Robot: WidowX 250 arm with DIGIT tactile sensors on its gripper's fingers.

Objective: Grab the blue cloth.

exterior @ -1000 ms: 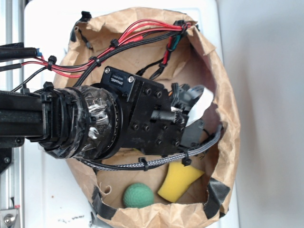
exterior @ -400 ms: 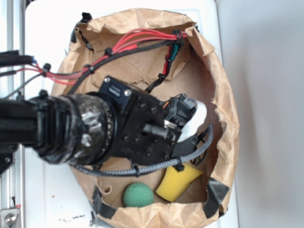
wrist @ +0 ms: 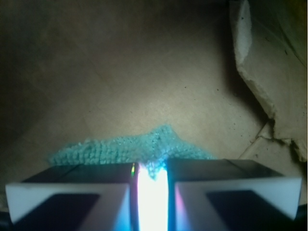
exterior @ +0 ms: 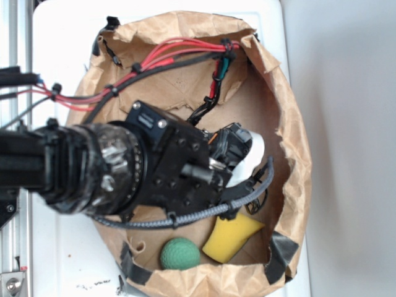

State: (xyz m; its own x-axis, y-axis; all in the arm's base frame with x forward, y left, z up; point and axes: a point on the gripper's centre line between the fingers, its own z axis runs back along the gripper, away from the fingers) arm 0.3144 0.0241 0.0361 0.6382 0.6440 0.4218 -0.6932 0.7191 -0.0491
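A crumpled brown paper bag (exterior: 291, 154) is lying open on a white tabletop (exterior: 62, 55), its rim patched with black tape, and its creased brown floor is filling most of the wrist view. The black arm (exterior: 93, 167) is reaching in from the left edge of the exterior view, its taped wrist section and red and black cables spreading across the bag's mouth, and the claw (exterior: 244, 158) is pointing down into the bag near its right wall. Below the claw in that view a yellow sponge (exterior: 232, 238) is lying on the bag floor, with a dark green knitted ball (exterior: 180, 254) just beside it on the left. In the wrist view the two white fingers (wrist: 67, 195) are standing close together with only a narrow bright gap between them, and the blue cloth (wrist: 139, 149) is lying directly ahead of the fingertips, a raised tuft of it sitting pinched in that gap, so the claw is clenched on the cloth. The rest of the cloth is spreading flat to either side just beyond the fingertips. Compared with a second ago, the arm is sitting slightly lower and more tilted in the exterior view, the cables are lying slightly lower across the bag, and the sponge and ball are staying where they were
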